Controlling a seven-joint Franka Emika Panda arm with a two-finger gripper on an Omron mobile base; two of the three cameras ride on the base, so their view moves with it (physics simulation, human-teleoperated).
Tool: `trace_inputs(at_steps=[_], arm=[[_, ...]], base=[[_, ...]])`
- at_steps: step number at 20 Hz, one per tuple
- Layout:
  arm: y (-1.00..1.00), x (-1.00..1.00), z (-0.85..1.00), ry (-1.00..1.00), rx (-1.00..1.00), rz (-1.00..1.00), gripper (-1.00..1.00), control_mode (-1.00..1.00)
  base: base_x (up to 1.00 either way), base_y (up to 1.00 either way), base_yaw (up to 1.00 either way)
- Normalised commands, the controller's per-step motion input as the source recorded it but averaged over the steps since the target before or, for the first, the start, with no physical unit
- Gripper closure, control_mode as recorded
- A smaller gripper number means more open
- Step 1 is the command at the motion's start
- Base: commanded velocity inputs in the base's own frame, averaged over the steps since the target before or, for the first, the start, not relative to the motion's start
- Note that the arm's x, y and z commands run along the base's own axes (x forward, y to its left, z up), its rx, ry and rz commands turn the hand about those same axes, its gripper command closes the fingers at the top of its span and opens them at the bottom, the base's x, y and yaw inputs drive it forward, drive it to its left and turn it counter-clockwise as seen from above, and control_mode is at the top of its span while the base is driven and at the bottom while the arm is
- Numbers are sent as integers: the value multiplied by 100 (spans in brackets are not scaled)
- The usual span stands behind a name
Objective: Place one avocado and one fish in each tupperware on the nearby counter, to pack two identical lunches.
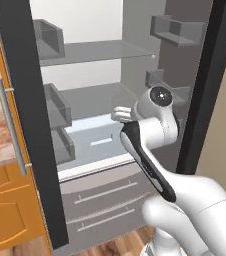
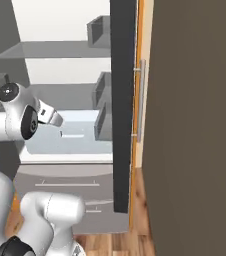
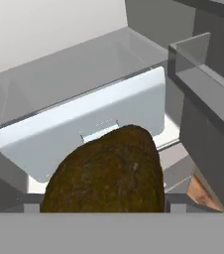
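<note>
Hand view shows our claw [image 3: 104, 211] clamped on the brown avocado [image 3: 106, 171] — it could bump the fridge drawer [image 3: 84, 124] coming out and drop.

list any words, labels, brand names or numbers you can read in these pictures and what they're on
None: no readable text in any view.
The open fridge, its pale drawer and door bins are plain, with no labels or brand marks.
The dark brown avocado, close in front of the hand camera, has no sticker.
The robot arm carries no lettering.
</note>
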Motion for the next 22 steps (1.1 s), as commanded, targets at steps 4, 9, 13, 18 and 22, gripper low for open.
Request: trace_inputs(at_steps=[4,9,13,18,22], arm=[[0,0,0,0,0,0,100,100],[0,0,0,0,0,0,100,100],[0,0,0,0,0,0,100,100],[0,0,0,0,0,0,100,100],[0,0,0,0,0,0,100,100]], base=[[-100,22,0],[-100,78,-1],[-100,100,0],[-87,100,3],[34,100,14]])
